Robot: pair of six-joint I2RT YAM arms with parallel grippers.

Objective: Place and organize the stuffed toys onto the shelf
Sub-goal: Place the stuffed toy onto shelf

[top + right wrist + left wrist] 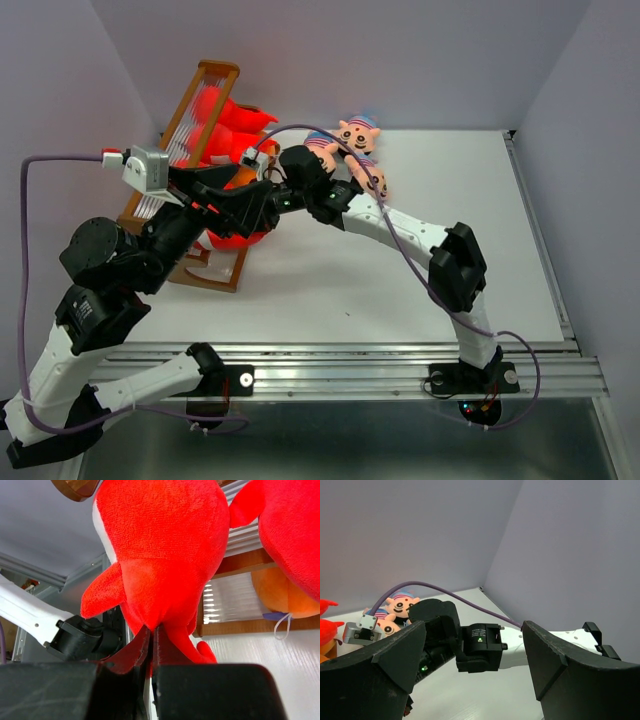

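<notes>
At frame centre, white counter [400, 290], grey walls [400, 60]; slatted wooden shelf [205, 90] upper left; right gripper [151, 650] pinching fuzzy red toy [160, 555]; left gripper [472, 645] spread wide.

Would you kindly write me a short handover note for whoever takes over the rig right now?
Left gripper: open, empty, facing the right arm's wrist.
Right gripper: shut on a red toy at the shelf.
Done: a second red toy and an orange toy are on the shelf.
Left: seat the held toy, then fetch the three doll heads from the table.
</notes>
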